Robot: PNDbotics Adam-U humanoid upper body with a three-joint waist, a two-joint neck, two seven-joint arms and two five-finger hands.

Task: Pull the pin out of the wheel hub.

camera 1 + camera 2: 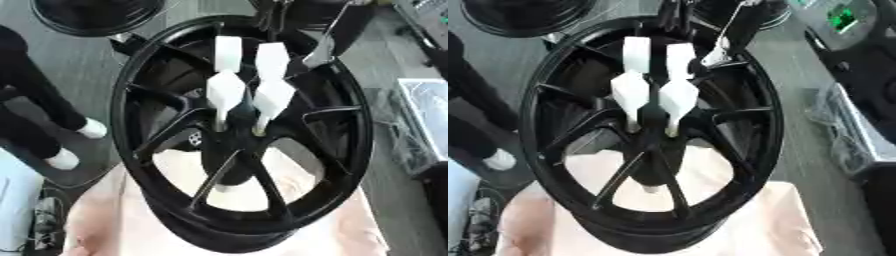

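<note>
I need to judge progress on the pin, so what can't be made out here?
- Pin: none can be told apart at the wheel hub; the white fingers of the hand cover it in both views.
- Which hand this is: its arm is cut off by the top edge.
- Other hand: in neither view.
- Grip: blurred.

Glossy black wheel hub (157,125), smooth like painted metal; white fingers (226,92) look matt plastic; pale pink cloth (105,225) beneath, soft and matt.
</note>
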